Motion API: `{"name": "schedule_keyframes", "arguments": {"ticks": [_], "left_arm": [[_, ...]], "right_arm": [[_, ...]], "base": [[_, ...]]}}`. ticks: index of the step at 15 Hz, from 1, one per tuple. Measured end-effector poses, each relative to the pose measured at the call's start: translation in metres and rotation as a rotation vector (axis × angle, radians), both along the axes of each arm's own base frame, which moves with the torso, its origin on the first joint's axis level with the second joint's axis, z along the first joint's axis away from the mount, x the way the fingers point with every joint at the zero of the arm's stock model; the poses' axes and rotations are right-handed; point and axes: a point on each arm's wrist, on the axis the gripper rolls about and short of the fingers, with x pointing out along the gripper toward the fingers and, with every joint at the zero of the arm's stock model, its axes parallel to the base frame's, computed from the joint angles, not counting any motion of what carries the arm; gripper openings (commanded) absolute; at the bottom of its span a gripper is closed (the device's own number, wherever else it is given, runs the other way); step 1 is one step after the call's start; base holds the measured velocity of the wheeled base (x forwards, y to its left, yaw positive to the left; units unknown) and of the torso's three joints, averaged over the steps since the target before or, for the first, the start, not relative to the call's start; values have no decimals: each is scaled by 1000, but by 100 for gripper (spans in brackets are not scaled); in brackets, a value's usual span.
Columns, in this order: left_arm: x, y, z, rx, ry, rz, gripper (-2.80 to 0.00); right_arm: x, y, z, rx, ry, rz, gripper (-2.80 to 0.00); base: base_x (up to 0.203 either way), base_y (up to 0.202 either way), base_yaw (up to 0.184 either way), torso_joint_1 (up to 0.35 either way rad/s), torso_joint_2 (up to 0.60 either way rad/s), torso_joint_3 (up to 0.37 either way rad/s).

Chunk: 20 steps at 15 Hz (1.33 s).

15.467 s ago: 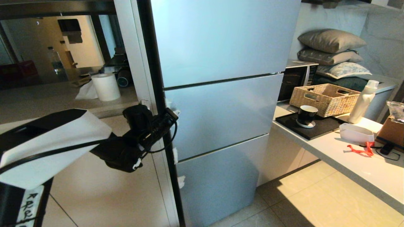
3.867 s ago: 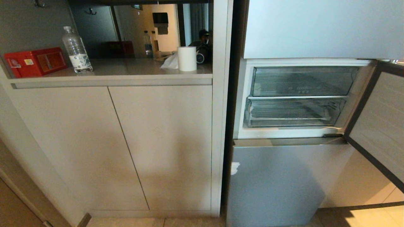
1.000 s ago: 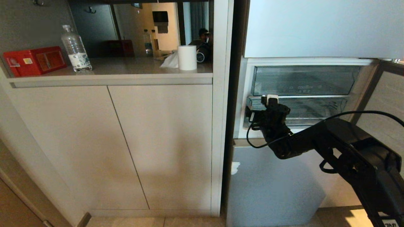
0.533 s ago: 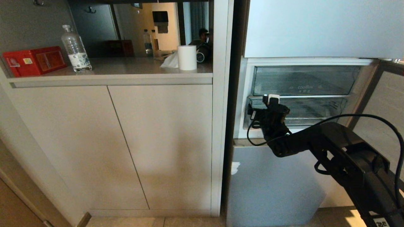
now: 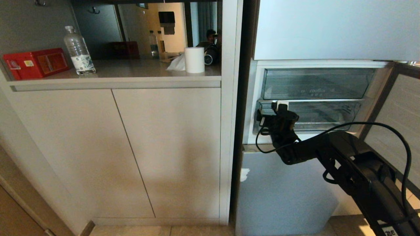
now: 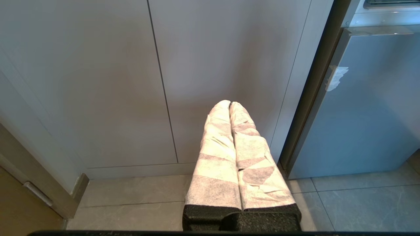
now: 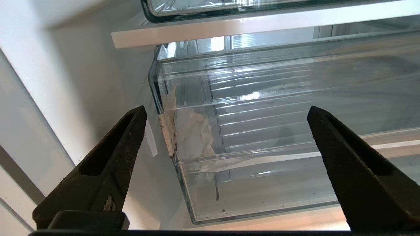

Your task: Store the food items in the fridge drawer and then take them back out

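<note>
The fridge drawer [image 5: 323, 115] is the lower clear bin with a ribbed floor, and it sits pushed into the open middle compartment. My right gripper [image 5: 275, 113] is at the drawer's left end, just in front of its clear front wall. In the right wrist view the right gripper [image 7: 226, 109] is open, and its black fingers [image 7: 126, 144] frame the left corner of the drawer [image 7: 262, 186] without touching it. My left gripper [image 6: 229, 104] is shut, with white-wrapped fingers, low in front of the cabinet doors. The food items are out of view.
Above the drawer is a second clear compartment [image 5: 315, 83] over a white strip. The open fridge door [image 5: 398, 124] stands at the right and the shut lower door [image 5: 285, 186] is below. Crumpled white paper [image 7: 197, 134] lies in the drawer's corner. The counter holds a red box [image 5: 34, 63], a bottle [image 5: 78, 50] and a paper roll [image 5: 194, 60].
The right arm has come into view since four seconds ago. Over the last second it edged slightly left toward the drawer's left end. The gripper stayed open.
</note>
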Motion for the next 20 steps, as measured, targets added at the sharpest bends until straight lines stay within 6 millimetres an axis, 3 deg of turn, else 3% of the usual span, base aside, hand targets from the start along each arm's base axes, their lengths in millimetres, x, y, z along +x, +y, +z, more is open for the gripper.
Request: {"name": "schedule_keyframes", "arguments": {"ticks": [10, 11, 20], "left_arm": [[0, 0, 0, 0, 0, 0, -280], [0, 0, 0, 0, 0, 0, -280], [0, 0, 0, 0, 0, 0, -280]], "right_arm": [[5, 6, -5, -34, -3, -13, 0], [5, 6, -5, -34, -2, -11, -280], [2, 15, -1, -64, 27, 16, -280]], "base": [[0, 0, 0, 0, 0, 0], [0, 0, 0, 0, 0, 0], [0, 0, 0, 0, 0, 0]]}}
